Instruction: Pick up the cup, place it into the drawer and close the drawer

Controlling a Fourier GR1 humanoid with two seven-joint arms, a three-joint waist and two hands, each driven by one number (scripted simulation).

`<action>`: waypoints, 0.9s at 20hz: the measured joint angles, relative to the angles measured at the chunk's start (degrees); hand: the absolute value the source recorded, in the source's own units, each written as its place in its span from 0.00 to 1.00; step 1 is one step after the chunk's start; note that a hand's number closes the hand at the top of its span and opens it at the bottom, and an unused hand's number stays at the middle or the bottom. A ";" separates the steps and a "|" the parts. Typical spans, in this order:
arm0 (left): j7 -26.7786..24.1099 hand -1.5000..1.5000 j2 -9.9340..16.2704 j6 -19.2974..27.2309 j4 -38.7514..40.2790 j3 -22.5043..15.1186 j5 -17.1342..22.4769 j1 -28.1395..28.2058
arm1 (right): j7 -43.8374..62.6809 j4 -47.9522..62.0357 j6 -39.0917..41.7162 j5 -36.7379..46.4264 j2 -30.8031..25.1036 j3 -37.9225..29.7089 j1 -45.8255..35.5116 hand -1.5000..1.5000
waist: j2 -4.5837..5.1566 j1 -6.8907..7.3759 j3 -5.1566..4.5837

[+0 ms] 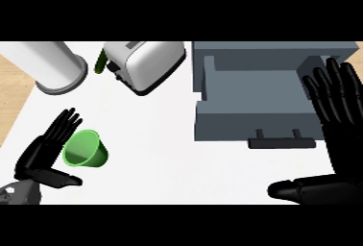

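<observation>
1. The step in hand is judged to be the first one – the picking up of the cup [86, 149]; nothing is lifted yet.
2. The green cup stands upright near the left edge of the desk [163, 158], towards the front-left corner, with its open mouth turned up to the view.
3. The left hand [44, 154] is placed just beside the cup – its fingers are straight and spread apart, its thumb points under the cup, and nothing is clasped. Whether the fingers touch the rim cannot be told.
4. The next move is thought to call for fingers and thumb to be curled round the cup wall.
5. The drawer [255, 103] stands open near the right edge.
6. The right hand [339, 139] is held open beside it, fingers up, resting.
</observation>
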 measured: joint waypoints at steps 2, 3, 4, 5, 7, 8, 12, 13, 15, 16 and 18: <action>-2.77 0.00 0.09 1.84 3.60 -0.20 -1.25 -1.70 | -0.86 0.77 0.71 -0.38 -0.40 -0.57 0.11 0.00 | 0.01 -0.11 0.08; -3.92 0.00 0.31 2.15 5.15 -0.31 -1.53 -1.89 | -0.65 0.21 0.70 -0.43 -0.36 -0.47 0.33 0.00 | 0.03 -0.14 0.06; -4.35 0.00 0.52 2.40 6.46 -0.41 -1.64 -2.26 | -1.26 1.55 0.64 -0.14 -0.21 -0.49 -0.20 0.00 | 0.04 -0.09 0.01; -5.22 0.00 0.69 2.72 7.70 -0.58 -1.89 -2.15 | -1.78 1.80 0.47 0.50 0.38 0.32 0.19 0.00 | 0.07 -0.07 -0.02; -6.70 0.00 0.92 3.62 10.48 -1.01 -2.55 -3.16 | -0.43 0.64 -0.22 1.26 0.75 1.32 0.04 0.00 | 0.10 -0.13 -0.08; -7.73 0.00 1.07 4.25 12.23 -1.31 -3.16 -3.64 | -0.82 -0.06 0.42 0.84 0.57 1.29 1.24 0.00 | 0.12 -0.21 -0.10; -10.01 0.00 2.13 5.05 17.57 -1.95 -4.03 -5.91 | -0.44 -0.67 1.06 -0.36 0.15 0.55 1.70 0.00 | 0.17 -0.31 -0.14; -11.00 0.00 2.68 5.34 19.32 -2.05 -4.44 -6.56 | -0.09 -1.02 0.98 -0.59 0.13 0.41 1.58 0.00 | 0.20 -0.38 -0.15; -13.03 0.00 2.76 6.19 21.85 -2.67 -5.27 -7.21 | 0.10 -1.32 1.33 -1.29 -0.10 0.04 1.79 0.00 | 0.26 -0.54 -0.18; -13.56 0.00 2.34 6.63 22.30 -3.14 -5.56 -7.15 | -0.58 -1.14 0.99 -0.24 0.50 0.85 2.11 0.00 | 0.24 -0.47 -0.18; -14.68 0.00 2.00 7.20 24.39 -3.71 -6.06 -8.08 | -0.19 -1.17 0.73 0.07 0.62 1.19 1.41 0.00 | 0.31 -0.57 -0.21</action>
